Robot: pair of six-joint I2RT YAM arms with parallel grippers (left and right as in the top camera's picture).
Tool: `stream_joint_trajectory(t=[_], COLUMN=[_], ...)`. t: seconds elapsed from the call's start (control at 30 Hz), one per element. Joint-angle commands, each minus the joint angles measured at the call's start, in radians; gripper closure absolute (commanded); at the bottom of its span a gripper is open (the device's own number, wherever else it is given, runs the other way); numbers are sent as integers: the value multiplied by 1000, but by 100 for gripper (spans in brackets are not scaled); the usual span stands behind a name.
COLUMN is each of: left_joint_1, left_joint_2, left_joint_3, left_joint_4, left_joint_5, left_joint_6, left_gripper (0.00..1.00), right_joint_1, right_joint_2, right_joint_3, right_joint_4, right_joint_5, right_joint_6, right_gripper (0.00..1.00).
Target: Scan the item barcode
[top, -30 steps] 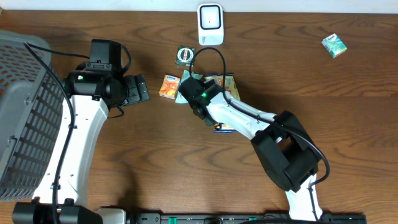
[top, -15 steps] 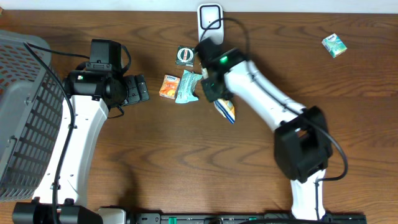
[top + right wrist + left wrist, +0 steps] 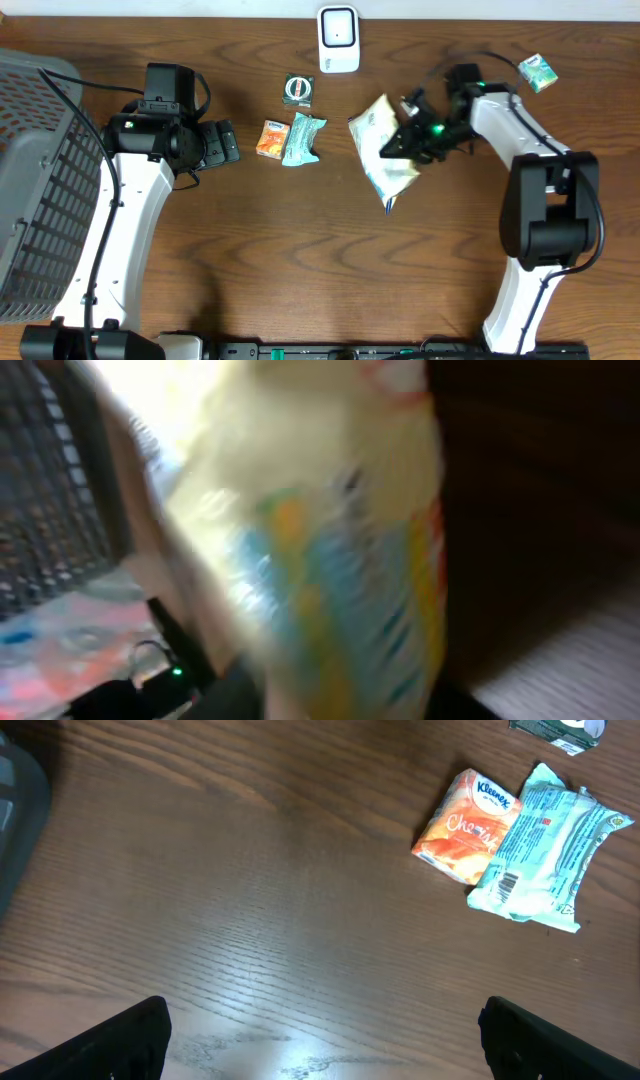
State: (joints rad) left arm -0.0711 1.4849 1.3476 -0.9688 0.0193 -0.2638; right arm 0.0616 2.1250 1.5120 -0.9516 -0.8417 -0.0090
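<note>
A pale yellow snack bag (image 3: 384, 152) with blue print hangs tilted above the table, right of centre. My right gripper (image 3: 411, 139) is opening at the bag's right edge. In the right wrist view the bag (image 3: 330, 540) fills the frame as a blur, so the jaws are hidden. The white barcode scanner (image 3: 338, 40) stands at the table's back edge, up and left of the bag. My left gripper (image 3: 226, 142) is open over bare wood at the left. Its black fingertips (image 3: 125, 1040) show at the bottom corners with nothing between them.
An orange tissue pack (image 3: 271, 139) and a teal packet (image 3: 301, 139) lie side by side left of centre, also seen as the orange pack (image 3: 467, 825) and teal packet (image 3: 545, 845). A small dark box (image 3: 298, 89) and a green carton (image 3: 537, 72) lie further back. A grey basket (image 3: 40, 170) stands at the far left.
My right arm has swung from the middle of the table to the right, carrying the snack bag up and rightward. The left arm has not moved.
</note>
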Motion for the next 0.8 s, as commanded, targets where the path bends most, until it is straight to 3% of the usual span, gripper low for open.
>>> stream_joint_trajectory(t=[0.0, 0.3, 0.5, 0.6, 0.7, 0.77], left_joint_1=[0, 0, 0, 0, 0, 0], left_joint_2=[5, 5, 5, 5, 5, 5], left_joint_3=[4, 4, 4, 4, 4, 4], left_joint_4=[-3, -3, -3, -3, -3, -3], left_joint_5=[-13, -13, -13, -13, -13, -13], left_joint_6=[5, 5, 5, 5, 5, 5], left_gripper=[2, 2, 2, 2, 2, 2], right_joint_1=[-56, -109, -49, -13, 15, 28], right_joint_2=[-20, -23, -23, -23, -23, -23], right_joint_3=[0, 179, 173, 159, 142, 132], right_joint_4=[-2, -208, -269, -277, -272, -267], right_joint_5=[-84, 97, 353, 426, 428, 428], right_joint_6=[-18, -19, -17, -3, -3, -3], right_gripper=[58, 50, 15, 3, 2, 9])
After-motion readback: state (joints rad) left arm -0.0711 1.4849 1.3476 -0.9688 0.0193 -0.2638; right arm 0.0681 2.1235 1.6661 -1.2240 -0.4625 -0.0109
